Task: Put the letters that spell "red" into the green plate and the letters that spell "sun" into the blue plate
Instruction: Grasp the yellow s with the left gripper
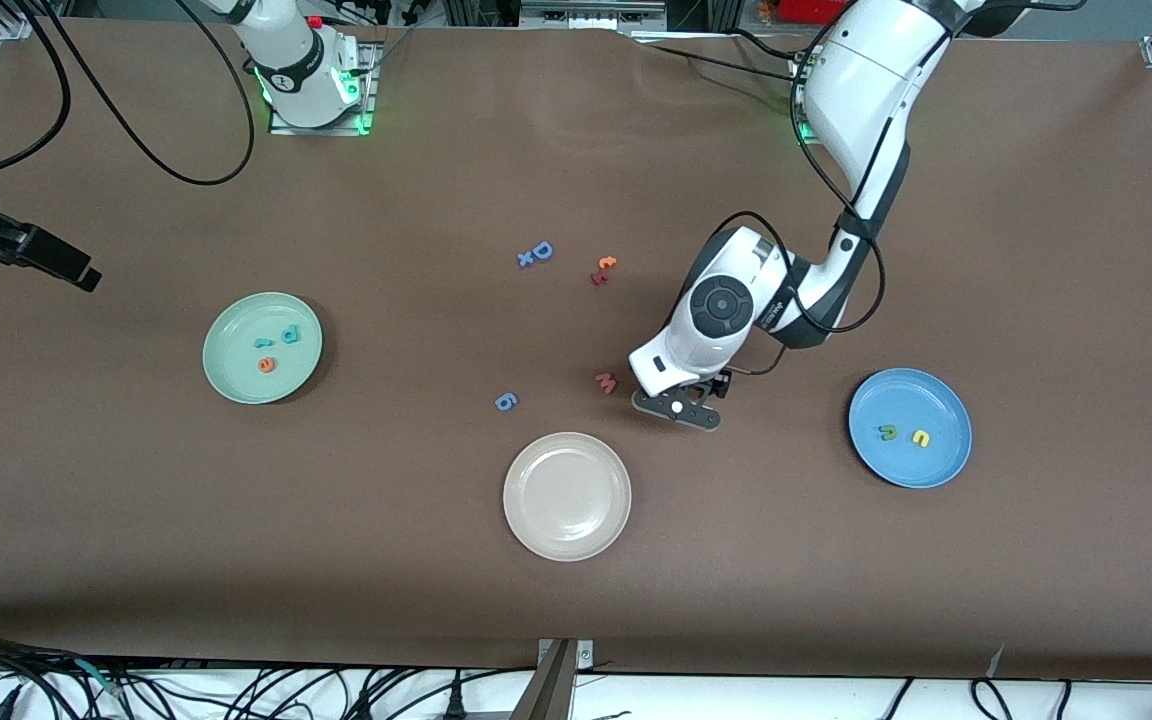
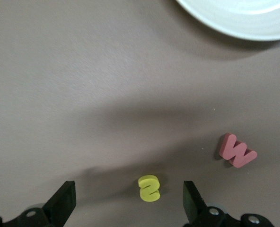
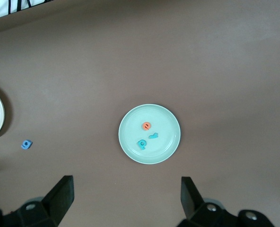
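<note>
The left gripper (image 2: 126, 205), jaws wide, hangs over the small yellow foam s (image 2: 149, 188), shown only in its wrist view, beside a pink w (image 2: 237, 151). The right gripper (image 3: 126, 203), also wide, waits high over the round mint-green plastic plate (image 3: 170, 118) holding r, e, d; the smooth sky-blue plate (image 1: 941, 400) holds u and n.

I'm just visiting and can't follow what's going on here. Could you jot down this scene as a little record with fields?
green plate: holds teal r, orange e, teal-blue d
blue plate: holds dark green n, yellow u
yellow s: on the table, beside the pink w
left gripper: fingers open, over the yellow s
right gripper: open, waiting high above the green plate
beige plate: no letters
</note>
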Available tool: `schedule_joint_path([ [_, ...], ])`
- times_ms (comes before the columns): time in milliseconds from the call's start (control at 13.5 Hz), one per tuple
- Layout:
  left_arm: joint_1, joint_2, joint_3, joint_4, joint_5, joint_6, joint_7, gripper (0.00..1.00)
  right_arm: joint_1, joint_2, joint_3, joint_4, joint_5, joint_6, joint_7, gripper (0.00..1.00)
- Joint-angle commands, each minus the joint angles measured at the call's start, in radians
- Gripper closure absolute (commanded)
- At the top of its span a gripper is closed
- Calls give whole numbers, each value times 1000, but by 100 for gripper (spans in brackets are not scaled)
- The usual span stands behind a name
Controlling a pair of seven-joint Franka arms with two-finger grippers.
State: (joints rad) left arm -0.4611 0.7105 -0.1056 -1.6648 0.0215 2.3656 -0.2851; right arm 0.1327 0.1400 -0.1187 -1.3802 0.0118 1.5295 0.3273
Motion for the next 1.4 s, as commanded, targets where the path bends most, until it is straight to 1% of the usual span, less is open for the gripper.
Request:
schedule_joint_path([
  [0, -11, -14, 11, -70, -6, 82, -25, 0, -7, -2, 13, 1, -4, 18, -7, 0],
  [517, -44, -8, 17, -75, -3, 86, -57, 1, -5, -5, 16, 1, 0, 20, 3, 0],
  [591, -44, -8, 17, -75, 11, 84, -57, 4, -5, -8, 17, 1, 0, 20, 3, 0],
  [665, -44, -8, 15, -75, 49, 84, -65, 8, -5, -8, 16, 1, 0, 18, 3, 0],
  [813, -44, -6, 14, -75, 93, 84, -112, 11, -5, -10, 16, 0, 0, 17, 1, 0],
  [887, -44, -6, 14, -75, 101, 84, -115, 14, -5, -11, 16, -2, 0, 14, 3, 0],
  [1109, -44, -5, 14, -75, 101, 86, -117, 16, -5, -13, 14, -2, 0, 14, 1, 0],
  [1331, -51, -5, 14, -75, 101, 84, -118, 23, -5, -13, 16, -2, 0, 15, 1, 0],
])
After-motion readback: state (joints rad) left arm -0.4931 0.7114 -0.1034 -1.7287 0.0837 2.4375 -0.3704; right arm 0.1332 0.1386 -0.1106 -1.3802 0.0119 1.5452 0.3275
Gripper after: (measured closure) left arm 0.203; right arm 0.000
